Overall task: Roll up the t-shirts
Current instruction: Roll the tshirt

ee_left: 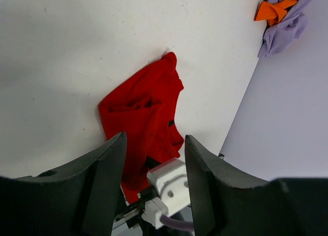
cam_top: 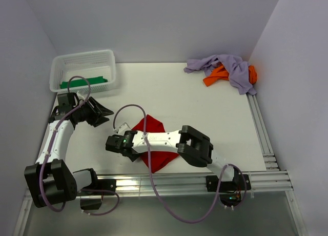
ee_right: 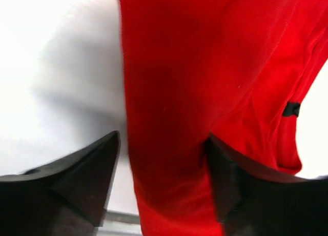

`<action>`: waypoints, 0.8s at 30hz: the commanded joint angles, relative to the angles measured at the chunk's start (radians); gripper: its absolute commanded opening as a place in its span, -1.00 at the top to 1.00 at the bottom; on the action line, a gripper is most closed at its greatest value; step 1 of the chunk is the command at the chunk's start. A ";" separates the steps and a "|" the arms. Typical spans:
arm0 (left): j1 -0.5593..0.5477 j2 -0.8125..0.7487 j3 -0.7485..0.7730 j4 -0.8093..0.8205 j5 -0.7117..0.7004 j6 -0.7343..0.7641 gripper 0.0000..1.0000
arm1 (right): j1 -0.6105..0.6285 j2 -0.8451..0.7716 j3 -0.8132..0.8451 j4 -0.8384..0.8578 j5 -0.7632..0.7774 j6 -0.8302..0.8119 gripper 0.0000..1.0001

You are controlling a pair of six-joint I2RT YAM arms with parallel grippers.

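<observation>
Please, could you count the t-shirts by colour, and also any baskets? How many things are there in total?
red t-shirt: 1
green t-shirt: 1
orange t-shirt: 1
lavender t-shirt: 1
white basket: 1
Total: 5
</observation>
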 commanded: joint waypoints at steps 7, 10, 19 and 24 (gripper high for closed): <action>0.010 -0.006 0.007 0.003 0.003 0.034 -0.10 | 0.007 0.028 -0.013 -0.016 0.111 0.034 0.35; 0.010 0.000 -0.001 0.003 0.008 0.038 -0.10 | 0.006 -0.005 -0.034 0.048 0.086 0.001 1.00; 0.012 0.008 -0.030 0.027 0.026 0.043 -0.09 | -0.140 -0.320 -0.416 0.493 -0.326 -0.022 1.00; 0.008 0.008 -0.058 0.052 0.042 0.037 -0.09 | -0.310 -0.413 -0.632 0.775 -0.680 -0.028 1.00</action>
